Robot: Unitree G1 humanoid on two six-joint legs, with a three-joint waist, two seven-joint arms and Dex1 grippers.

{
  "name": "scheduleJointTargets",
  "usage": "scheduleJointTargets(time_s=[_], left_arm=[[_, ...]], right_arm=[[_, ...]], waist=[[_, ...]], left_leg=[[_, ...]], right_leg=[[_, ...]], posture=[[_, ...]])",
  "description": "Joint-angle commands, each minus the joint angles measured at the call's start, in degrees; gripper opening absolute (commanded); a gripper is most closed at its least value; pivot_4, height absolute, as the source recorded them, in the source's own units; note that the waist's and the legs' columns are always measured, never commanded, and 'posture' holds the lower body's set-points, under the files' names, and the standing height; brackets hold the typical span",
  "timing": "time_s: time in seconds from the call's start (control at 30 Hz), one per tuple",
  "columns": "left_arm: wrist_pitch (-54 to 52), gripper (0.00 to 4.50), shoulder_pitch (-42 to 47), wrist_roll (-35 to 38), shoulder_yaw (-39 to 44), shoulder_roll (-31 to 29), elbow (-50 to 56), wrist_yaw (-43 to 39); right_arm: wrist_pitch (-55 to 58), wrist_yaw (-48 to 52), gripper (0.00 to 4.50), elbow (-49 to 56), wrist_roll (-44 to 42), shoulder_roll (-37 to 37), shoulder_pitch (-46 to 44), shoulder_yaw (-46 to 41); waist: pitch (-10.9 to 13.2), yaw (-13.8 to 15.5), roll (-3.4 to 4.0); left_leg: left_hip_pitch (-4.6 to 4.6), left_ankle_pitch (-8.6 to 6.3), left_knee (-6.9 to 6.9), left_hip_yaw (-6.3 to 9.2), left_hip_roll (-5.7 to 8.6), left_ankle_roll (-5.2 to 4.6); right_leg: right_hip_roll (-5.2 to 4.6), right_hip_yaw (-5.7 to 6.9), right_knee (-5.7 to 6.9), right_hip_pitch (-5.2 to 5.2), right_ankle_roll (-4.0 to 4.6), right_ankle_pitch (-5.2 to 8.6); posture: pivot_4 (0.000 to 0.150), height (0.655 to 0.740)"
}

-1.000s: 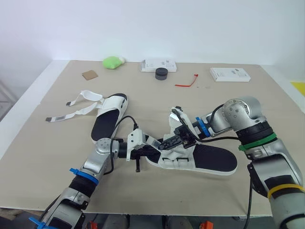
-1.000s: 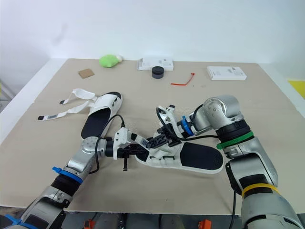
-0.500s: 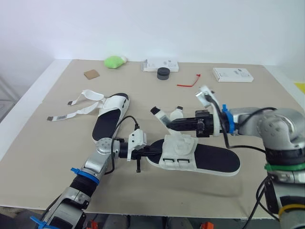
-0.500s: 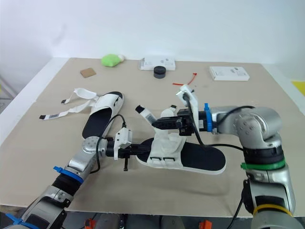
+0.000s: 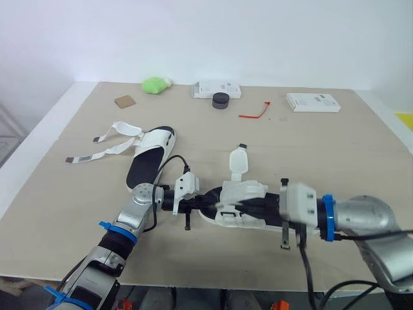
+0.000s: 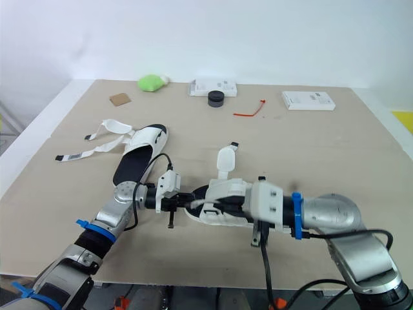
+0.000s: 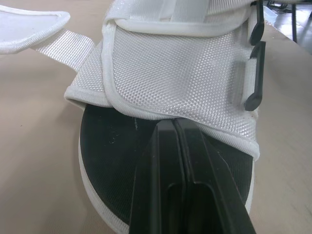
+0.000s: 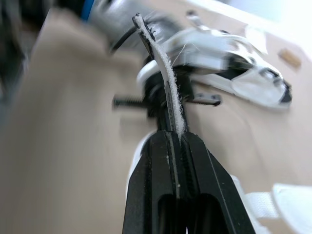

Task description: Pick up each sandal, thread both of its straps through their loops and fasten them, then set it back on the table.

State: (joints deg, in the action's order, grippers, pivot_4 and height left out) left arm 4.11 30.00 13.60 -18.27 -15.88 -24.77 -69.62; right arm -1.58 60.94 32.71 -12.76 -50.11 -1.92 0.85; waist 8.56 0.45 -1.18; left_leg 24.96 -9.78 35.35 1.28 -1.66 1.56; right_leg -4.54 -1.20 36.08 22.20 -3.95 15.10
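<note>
The near sandal (image 5: 242, 194), white upper on a black sole, lies at the table's front middle. My left gripper (image 5: 197, 201) is shut, its tips resting on the black insole (image 7: 112, 141) at the toe. My right gripper (image 5: 222, 206) reaches over the sandal from its heel side. It is shut on a thin white strap (image 8: 165, 78) held edge-on and drawn toward the toe. The sandal's other strap (image 5: 237, 161) lies loose toward the table's far side. A second sandal (image 5: 150, 155) lies to the left with both straps (image 5: 106, 145) spread on the table.
Along the far edge sit a green lump (image 5: 153, 84), a brown card (image 5: 121, 101), a white box (image 5: 216, 89), a black puck (image 5: 221, 99), a red tie (image 5: 253, 111) and another white box (image 5: 312, 102). The table's front edge runs close under both arms.
My right arm has swung from the sandal's far side down to its heel side and carried the strap across the upper toward the toe. The left gripper has stayed at the toe.
</note>
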Motion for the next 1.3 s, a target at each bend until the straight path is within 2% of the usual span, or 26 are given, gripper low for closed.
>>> scheduleJointTargets(time_s=[0.03,0.17,0.27,0.3,0.43,0.5,0.67,0.73,0.77,0.87,0.93,1.0,1.13,1.3], left_arm=[[-2.07,0.00,-2.74,-5.56,-3.43,-0.96,-6.54,0.23],[-2.14,0.00,-2.73,-5.63,-3.47,-0.83,-6.58,-0.15],[-2.17,0.00,-2.73,-5.79,-3.70,-0.83,-6.49,-0.54],[-2.09,0.00,-2.70,-5.89,-3.78,-0.87,-6.48,-0.66],[-1.65,0.00,-2.27,-6.76,-4.12,-1.17,-6.41,-0.69],[-1.72,0.00,-1.96,-6.90,-3.98,-1.11,-6.51,-0.58],[-2.08,0.00,-1.92,-6.95,-3.83,-1.00,-5.99,-0.44],[-2.17,0.00,-2.15,-6.95,-4.07,-1.02,-5.60,-0.47],[-2.03,0.00,-2.22,-7.07,-4.31,-1.03,-5.47,-0.59],[-1.41,0.00,-2.44,-7.73,-4.99,-1.33,-4.95,-0.66],[-0.17,0.00,-1.90,-9.14,-5.66,-1.47,-5.41,0.10],[0.39,0.00,-1.53,-10.10,-6.32,-1.65,-5.28,0.38],[0.29,0.00,-1.04,-11.52,-7.51,-2.22,-4.31,0.53],[-1.28,0.00,-0.21,-12.44,-8.58,-2.37,-2.50,1.05]], right_arm=[[-24.75,1.86,0.07,-5.77,8.76,-1.63,2.38,-0.27],[-36.77,1.63,0.07,-12.28,11.34,-3.11,2.73,-0.02],[-43.77,0.54,1.06,-17.20,14.61,-4.16,2.39,0.88],[-44.53,0.26,1.56,-18.17,15.34,-4.41,2.24,1.17],[-42.32,-0.86,3.08,-19.37,16.52,-5.19,1.98,1.77],[-37.93,-0.35,4.08,-18.36,13.50,-6.36,2.36,1.04],[-1.47,2.02,4.08,-9.51,-9.69,-15.08,4.72,-9.05],[15.00,1.83,4.08,-6.55,-23.36,-19.07,5.06,-14.63],[25.77,1.19,4.08,-5.83,-33.36,-21.86,5.47,-18.13],[45.56,2.97,4.08,-4.64,-49.95,-26.64,8.36,-25.41],[55.08,7.08,4.08,-2.58,-55.34,-28.15,13.99,-28.86],[60.98,5.75,4.08,-0.18,-59.64,-27.42,17.42,-29.76],[66.41,-2.53,4.08,1.99,-67.80,-24.81,17.89,-26.82],[66.02,-16.18,4.08,4.79,-61.40,-15.50,14.80,-13.38]], waist=[[0.00,0.00,-0.03],[0.04,0.05,-0.10],[0.05,0.11,-0.13],[0.06,0.12,-0.12],[0.06,0.12,-0.12],[0.07,0.12,-0.13],[0.22,0.12,-0.01],[0.24,0.12,-0.02],[0.22,0.13,-0.07],[0.18,0.22,-0.16],[0.15,0.49,-0.21],[0.12,0.68,-0.17],[0.09,0.73,-0.10],[0.03,0.72,-0.31]], left_leg=[[-0.01,0.00,0.01,-0.04,-0.01,0.01],[-0.12,0.06,0.02,-0.25,0.09,0.07],[-0.28,0.05,0.01,-0.20,0.10,0.10],[-0.34,0.03,0.00,-0.16,0.11,0.12],[-0.46,0.00,-0.02,-0.08,0.11,0.18],[-0.53,-0.02,-0.02,-0.04,0.11,0.21],[-0.61,-0.02,-0.01,-0.11,0.02,0.20],[-0.68,-0.02,-0.01,-0.13,0.04,0.20],[-0.67,-0.02,-0.01,-0.12,0.04,0.20],[-0.64,-0.02,-0.04,-0.06,0.04,0.21],[-0.62,-0.04,-0.10,-0.10,0.03,0.22],[-0.50,-0.13,-0.10,-0.07,0.04,0.32],[-0.39,-0.18,-0.07,-0.10,0.05,0.35],[-0.32,-0.20,-0.04,-0.04,0.01,0.37]], right_leg=[[-0.08,0.06,-0.02,-0.01,0.01,-0.01],[-0.27,0.12,-0.03,-0.16,-0.07,-0.14],[-0.27,0.21,-0.03,-0.38,-0.08,-0.18],[-0.27,0.26,-0.03,-0.47,-0.08,-0.18],[-0.27,0.32,-0.03,-0.66,-0.08,-0.18],[-0.27,0.34,-0.03,-0.76,-0.08,-0.18],[-0.58,0.40,-0.03,-0.82,-0.07,-0.19],[-0.73,0.46,-0.03,-0.87,-0.07,-0.18],[-0.76,0.46,-0.03,-0.87,-0.07,-0.18],[-0.85,0.54,-0.04,-0.92,-0.07,-0.18],[-0.86,0.66,-0.06,-0.92,-0.08,-0.18],[-0.87,0.88,-0.17,-0.93,-0.14,-0.13],[-0.91,0.99,-0.36,-0.91,-0.16,-0.12],[-0.88,1.24,-0.63,-0.92,-0.17,-0.12]], posture=[[0.150,0.7400],[0.150,0.7400],[0.150,0.7400],[0.150,0.7400],[0.150,0.7400],[0.150,0.7400],[0.150,0.7400],[0.150,0.7400],[0.150,0.7400],[0.150,0.7400],[0.150,0.7400],[0.150,0.7400],[0.150,0.7400],[0.150,0.7400]])
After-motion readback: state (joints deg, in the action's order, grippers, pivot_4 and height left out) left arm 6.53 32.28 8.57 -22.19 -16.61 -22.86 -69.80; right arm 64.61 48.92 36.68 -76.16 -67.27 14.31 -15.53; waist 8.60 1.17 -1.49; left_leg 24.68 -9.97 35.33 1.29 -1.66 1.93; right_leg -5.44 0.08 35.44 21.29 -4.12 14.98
